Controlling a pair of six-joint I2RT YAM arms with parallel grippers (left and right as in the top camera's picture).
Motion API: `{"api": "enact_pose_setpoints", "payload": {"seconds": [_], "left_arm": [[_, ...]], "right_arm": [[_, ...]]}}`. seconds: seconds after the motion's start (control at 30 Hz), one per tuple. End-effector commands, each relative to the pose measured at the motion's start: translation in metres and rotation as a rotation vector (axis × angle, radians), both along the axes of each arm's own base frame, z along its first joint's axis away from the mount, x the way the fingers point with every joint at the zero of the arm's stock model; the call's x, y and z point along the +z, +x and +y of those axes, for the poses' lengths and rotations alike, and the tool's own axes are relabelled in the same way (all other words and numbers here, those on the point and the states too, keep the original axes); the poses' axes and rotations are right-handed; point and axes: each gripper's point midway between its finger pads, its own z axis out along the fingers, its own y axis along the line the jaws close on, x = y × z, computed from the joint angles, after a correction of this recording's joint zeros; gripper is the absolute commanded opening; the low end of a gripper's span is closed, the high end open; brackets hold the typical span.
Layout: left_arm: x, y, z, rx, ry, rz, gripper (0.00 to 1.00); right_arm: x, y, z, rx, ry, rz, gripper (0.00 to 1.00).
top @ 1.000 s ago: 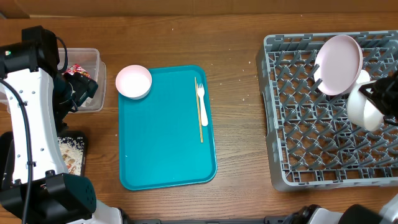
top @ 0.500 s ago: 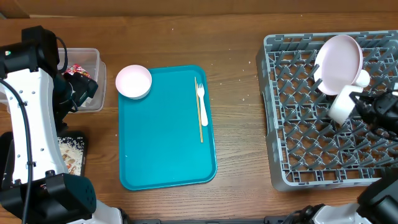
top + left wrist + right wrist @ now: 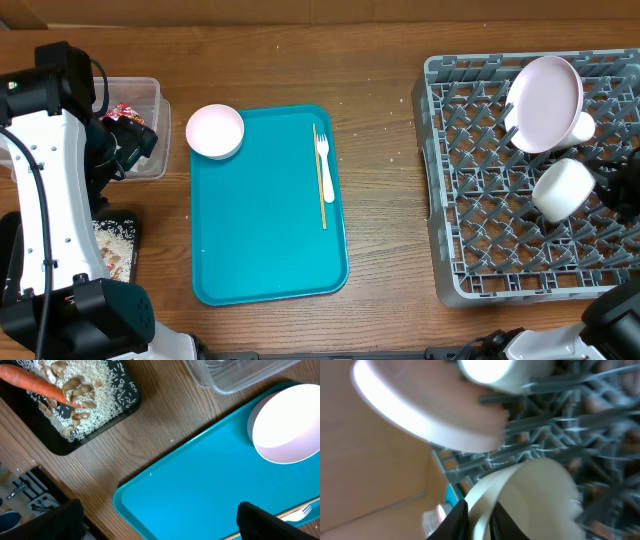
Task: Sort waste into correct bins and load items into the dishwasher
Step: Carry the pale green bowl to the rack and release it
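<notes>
White bowl (image 3: 563, 188) has shifted over the dish rack (image 3: 436, 200) since half a second ago, right gripper (image 3: 479, 521) opening to let go of its rim; I fear it snagging pegs and tipping.

A brown wooden table (image 3: 390, 200) carries four things, each lying flat on the wood. A clear tub (image 3: 155, 100) sits at the far left, with a black tray (image 3: 136, 235) nearer, also at the left edge. A teal tray (image 3: 260, 220) lies in the middle. A grey rack (image 3: 470, 250) fills the right side, well apart from the teal tray.
</notes>
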Motion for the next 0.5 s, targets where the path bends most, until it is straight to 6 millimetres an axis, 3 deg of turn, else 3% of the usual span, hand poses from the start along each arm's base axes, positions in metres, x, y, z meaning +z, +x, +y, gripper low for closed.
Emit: {"api": "enact_pose_setpoints", "payload": {"seconds": [0.0, 0.1, 0.27, 0.4, 0.47], "left_arm": [[-0.002, 0.001, -0.001, -0.004, 0.007, 0.007, 1.0], [-0.002, 0.001, -0.001, -0.004, 0.007, 0.007, 1.0], [-0.002, 0.001, -0.001, -0.004, 0.007, 0.007, 1.0], [-0.002, 0.001, -0.001, -0.004, 0.007, 0.007, 1.0], [-0.002, 0.001, -0.001, -0.004, 0.007, 0.007, 1.0]], "right_arm": [[0.002, -0.02, -0.041, -0.169, -0.174, 0.225, 0.16], [0.01, -0.041, -0.058, -0.295, -0.258, 0.353, 0.16], [0.042, -0.051, -0.057, -0.347, -0.338, 0.322, 0.21], [0.083, -0.056, -0.043, -0.355, -0.404, 0.238, 0.29], [0.111, -0.049, -0.016, -0.291, -0.431, 0.135, 0.34]]}}
